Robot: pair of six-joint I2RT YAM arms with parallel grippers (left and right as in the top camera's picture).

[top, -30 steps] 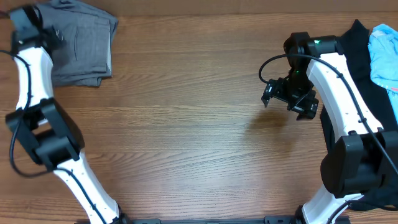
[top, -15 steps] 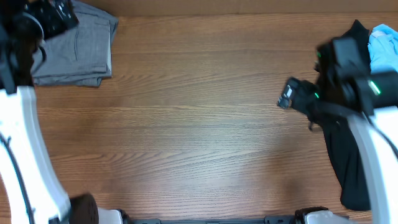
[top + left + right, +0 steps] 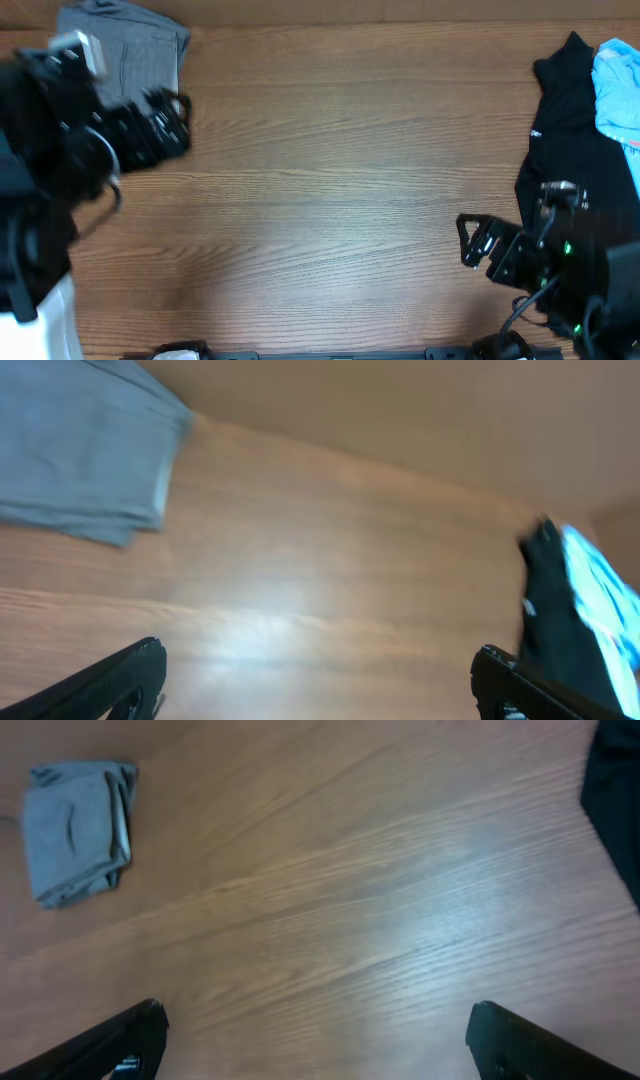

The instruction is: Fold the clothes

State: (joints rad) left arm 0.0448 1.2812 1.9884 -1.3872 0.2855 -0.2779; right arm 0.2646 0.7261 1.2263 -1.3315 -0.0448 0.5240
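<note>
The grey shorts point(image 3: 135, 50) lie folded in a small bundle at the table's far left corner; they also show in the left wrist view point(image 3: 85, 455) and the right wrist view point(image 3: 78, 830). My left gripper point(image 3: 160, 130) is raised high near the camera, just in front of the shorts, open and empty point(image 3: 320, 685). My right gripper point(image 3: 480, 245) is pulled back near the front right, raised, open and empty point(image 3: 320, 1040).
A black garment point(image 3: 570, 130) lies along the table's right edge, with a light blue garment point(image 3: 615, 85) on top of it at the far right. The bare wooden table point(image 3: 340, 170) spans the middle.
Both arms have drawn back and up toward the camera. The left gripper has left the folded shorts; the right gripper has moved from mid-right to the front right. The shorts have stayed put.
</note>
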